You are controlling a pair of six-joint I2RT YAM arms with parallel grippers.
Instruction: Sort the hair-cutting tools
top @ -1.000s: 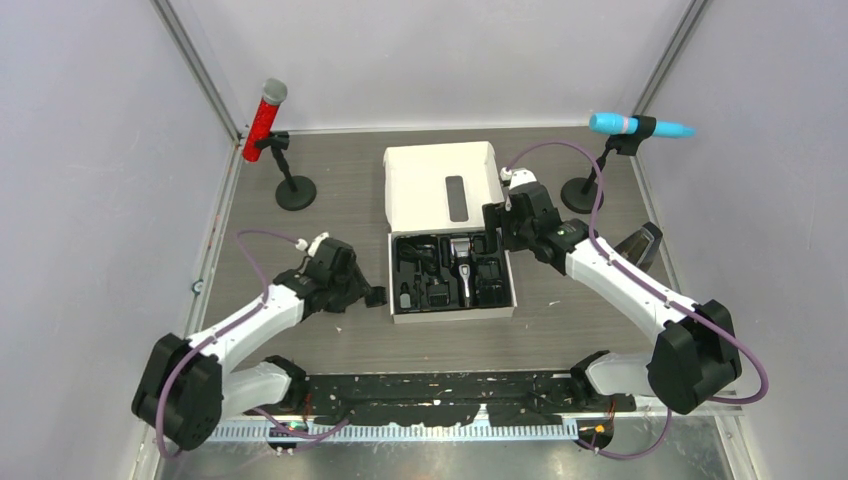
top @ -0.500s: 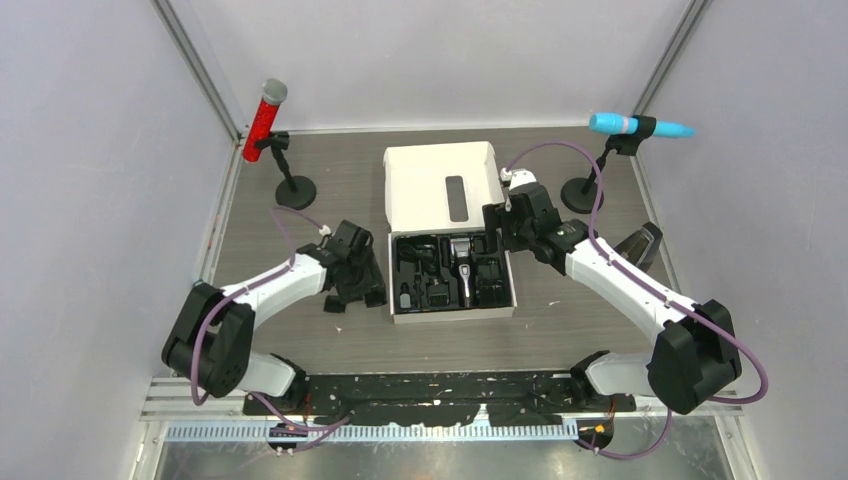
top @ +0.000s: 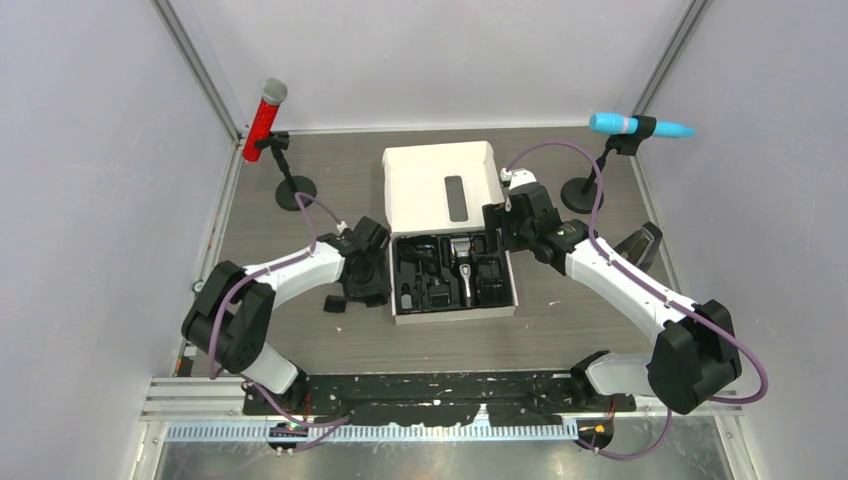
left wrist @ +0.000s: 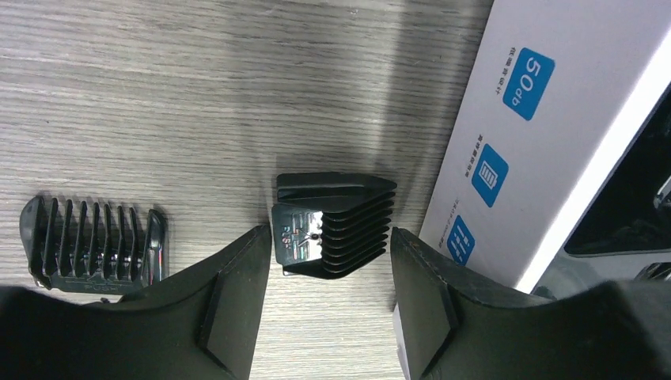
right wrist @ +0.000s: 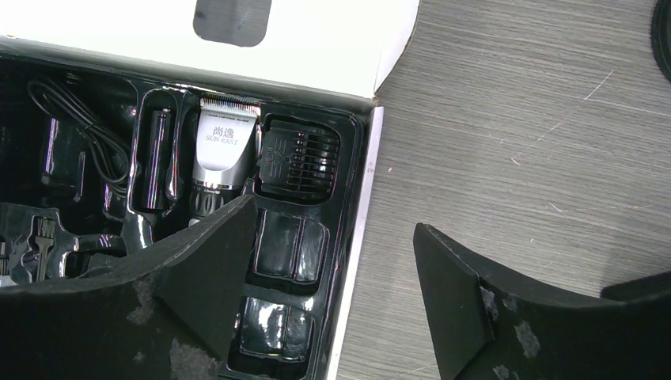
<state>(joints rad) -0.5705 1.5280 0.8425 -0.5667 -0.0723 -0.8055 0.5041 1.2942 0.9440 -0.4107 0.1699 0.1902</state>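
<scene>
Your left gripper (left wrist: 328, 241) was spread open, low over the table (left wrist: 158, 71) and just beside the white box (left wrist: 506, 134). One small black comb (left wrist: 332, 226) lay flat on the wood between its two fingers (left wrist: 237, 293). The fingers looked very near the comb's sides, but you could not tell if they touched it. A second comb (left wrist: 93, 241) lay outside the fingers, on the side away from the box. Its bottom edge was hidden behind one finger. From the top camera the gripper partly covered the first comb, so only the second comb showed whole there, as a little dark lump.

Your right gripper (right wrist: 336, 226) was spread wide too and held nothing. It hung over the right edge of the box, with one finger above the black tray (right wrist: 281, 245) and the other above bare wood. The hair clipper (right wrist: 224, 150) lay in the tray with its silver head toward the lid (right wrist: 316, 32). Its lower half was hidden behind the finger. A third comb (right wrist: 299, 158) sat in the slot just beside the clipper, on the side nearer the box edge. The other slots were shiny and dark, and you could not make out what lay in them.

The red microphone (top: 264, 118) and the blue microphone (top: 640, 126) stood at the back corners, well apart from the box.
</scene>
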